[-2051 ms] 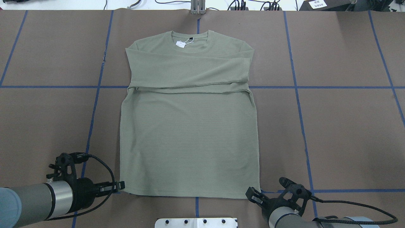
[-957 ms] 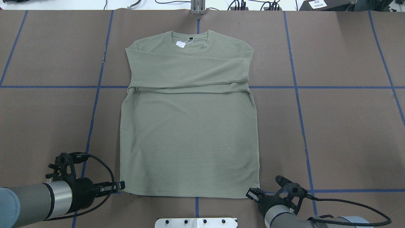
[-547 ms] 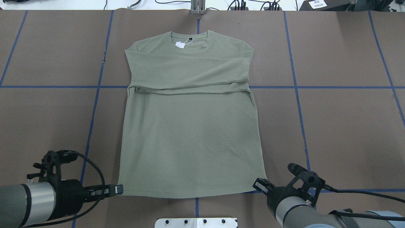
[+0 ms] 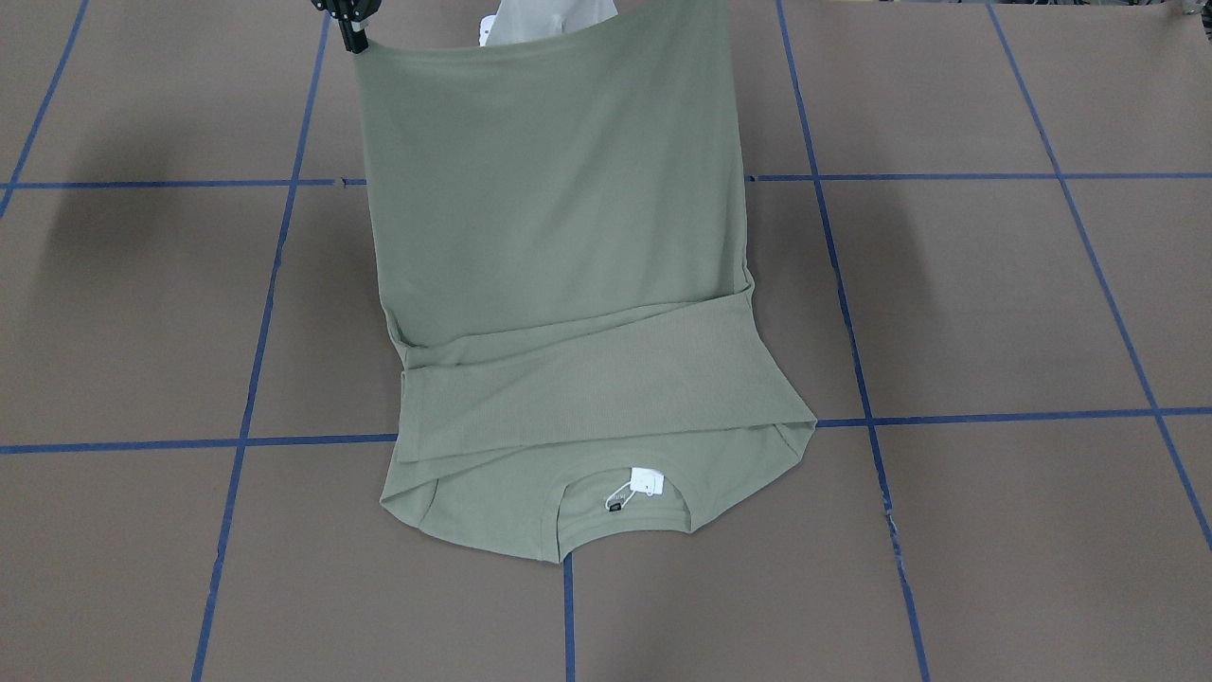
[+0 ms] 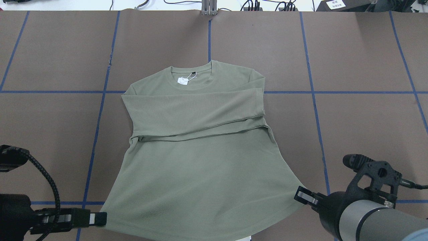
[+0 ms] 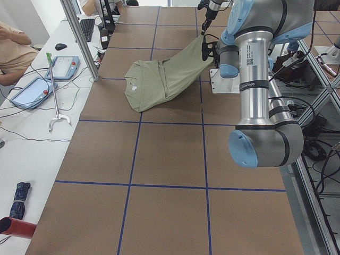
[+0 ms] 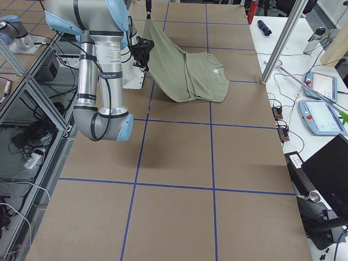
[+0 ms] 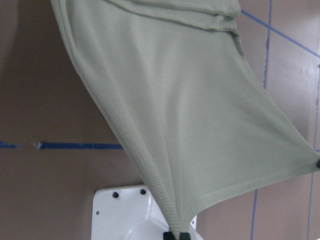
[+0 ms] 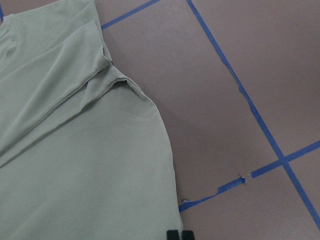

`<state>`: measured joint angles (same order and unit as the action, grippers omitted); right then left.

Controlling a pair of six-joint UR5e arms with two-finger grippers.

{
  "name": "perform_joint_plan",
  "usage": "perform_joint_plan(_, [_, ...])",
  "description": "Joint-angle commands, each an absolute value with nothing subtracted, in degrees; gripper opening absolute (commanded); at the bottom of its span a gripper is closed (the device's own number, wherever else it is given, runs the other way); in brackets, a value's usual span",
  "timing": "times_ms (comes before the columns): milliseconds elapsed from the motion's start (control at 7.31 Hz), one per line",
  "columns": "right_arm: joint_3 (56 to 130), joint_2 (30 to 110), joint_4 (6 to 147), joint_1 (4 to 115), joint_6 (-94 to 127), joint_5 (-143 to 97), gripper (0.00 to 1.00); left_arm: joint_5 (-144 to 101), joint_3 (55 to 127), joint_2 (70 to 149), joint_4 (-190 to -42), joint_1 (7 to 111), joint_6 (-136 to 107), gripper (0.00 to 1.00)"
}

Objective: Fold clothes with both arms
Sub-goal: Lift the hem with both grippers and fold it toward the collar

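— Sage-green long-sleeved knit shirt (image 5: pixel 200 174), sleeves crossed over the chest: where does it lie?
— Collar end flat on the brown paper-covered table (image 5: pixel 367 117) with its blue tape grid, about mid-table. The hem is raised at the near edge, stretched between the two arms.
— And the grips?
— At left, the black left gripper (image 5: pixel 100 218) is clamped on the hem's left corner. At right, the black right gripper (image 5: pixel 298 195) pinches the right corner.
— Which step?
— Apparently the bottom-to-top fold, barely begun. By my reading, both corners should next travel together to the far side, level and taut, landing near the white tag (image 5: pixel 182 80) before letting go.
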<state>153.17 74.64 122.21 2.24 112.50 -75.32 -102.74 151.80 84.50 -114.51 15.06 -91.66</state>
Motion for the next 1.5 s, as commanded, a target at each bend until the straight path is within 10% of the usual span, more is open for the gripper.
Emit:
perform_joint_plan(0, [143.9,65.5,122.4,10.7,102.1,-76.5,0.0,-104.5,140.3,96.2,-111.0,22.5,-84.9,0.0])
perform_joint_plan(1367, [96.1,53.9,86.2,38.2,81.3,-89.4,0.0,-104.5,95.1,115.1,-117.0,44.9,-65.0,0.0])
